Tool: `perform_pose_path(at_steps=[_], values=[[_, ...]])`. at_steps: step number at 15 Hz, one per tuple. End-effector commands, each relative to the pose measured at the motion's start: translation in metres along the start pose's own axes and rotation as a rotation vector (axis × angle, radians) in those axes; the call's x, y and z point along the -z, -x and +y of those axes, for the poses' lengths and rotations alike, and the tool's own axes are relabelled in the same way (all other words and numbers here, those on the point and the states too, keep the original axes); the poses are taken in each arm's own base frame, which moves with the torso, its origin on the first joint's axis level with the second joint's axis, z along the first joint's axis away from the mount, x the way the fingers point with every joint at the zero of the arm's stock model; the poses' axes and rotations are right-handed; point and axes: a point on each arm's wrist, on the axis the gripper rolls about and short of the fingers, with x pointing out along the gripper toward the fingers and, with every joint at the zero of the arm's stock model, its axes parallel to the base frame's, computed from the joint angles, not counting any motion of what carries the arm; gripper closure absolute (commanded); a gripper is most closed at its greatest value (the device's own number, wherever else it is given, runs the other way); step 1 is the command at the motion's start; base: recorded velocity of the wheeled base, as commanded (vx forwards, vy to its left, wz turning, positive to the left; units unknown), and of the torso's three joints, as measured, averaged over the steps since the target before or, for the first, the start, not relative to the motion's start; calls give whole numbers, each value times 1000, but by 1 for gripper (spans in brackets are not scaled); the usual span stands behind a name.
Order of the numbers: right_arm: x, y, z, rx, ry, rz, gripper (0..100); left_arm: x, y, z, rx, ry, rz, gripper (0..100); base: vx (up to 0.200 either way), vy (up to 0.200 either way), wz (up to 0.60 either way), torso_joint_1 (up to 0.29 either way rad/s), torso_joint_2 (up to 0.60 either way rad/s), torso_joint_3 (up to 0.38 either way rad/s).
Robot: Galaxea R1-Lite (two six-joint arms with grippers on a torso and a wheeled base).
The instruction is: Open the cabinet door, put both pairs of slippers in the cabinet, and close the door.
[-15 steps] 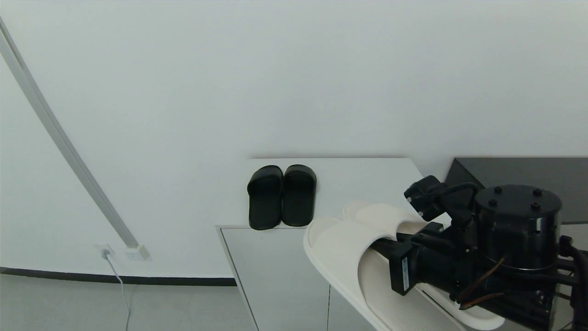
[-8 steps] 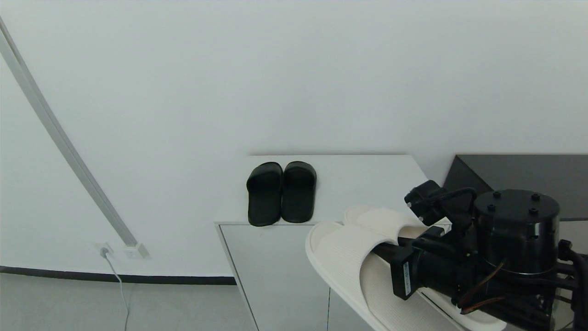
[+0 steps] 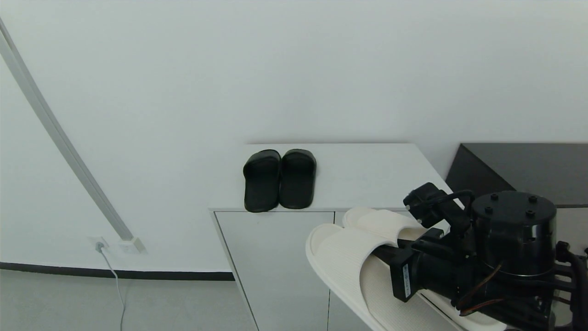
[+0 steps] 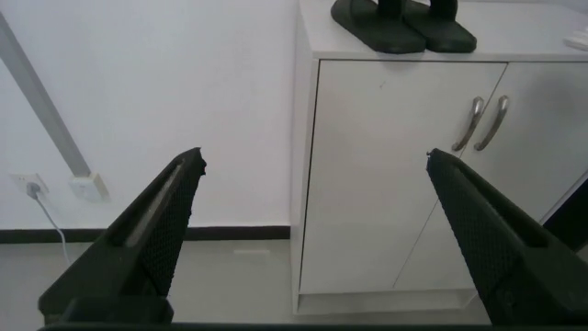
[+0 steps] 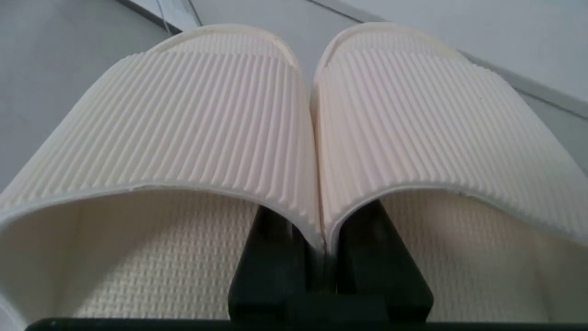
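A pair of black slippers [image 3: 279, 180] stands side by side on the left of the white cabinet's top [image 3: 367, 174], heels at the front edge; the left wrist view catches them too [image 4: 404, 20]. Both cabinet doors [image 3: 275, 257] are closed, their two metal handles [image 4: 485, 122] meeting at the middle. My right gripper [image 3: 390, 250] is shut on a pair of ribbed white slippers [image 3: 349, 257], one finger inside each, pinching their inner walls [image 5: 312, 138] together. It holds them in the air in front of the cabinet's right half. My left gripper [image 4: 312, 175] is open and holds nothing, low before the cabinet.
A dark surface [image 3: 523, 170] adjoins the cabinet on the right. On the wall to the left, a grey strip [image 3: 59, 133] slants down to a socket with a cable [image 3: 98, 246] above the floor. Bare floor [image 4: 230, 276] lies left of the cabinet.
The whole head picture has shifted, so the camera moved: the cabinet top and black slippers sit higher in it. The right gripper keeps its hold on the white slippers.
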Motion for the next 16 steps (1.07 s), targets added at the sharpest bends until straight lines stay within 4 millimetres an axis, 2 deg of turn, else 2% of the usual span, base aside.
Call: perform_pose_path(at_steps=[1,16], values=[[2,-2,1,-2,4,11,100,0,0,0,0,1,1,0,0,0,0,-198,452,242],[6,-1,1,-3,23,24,100,0,0,0,-1,1,1,0,0,0,0,-209,525,315]])
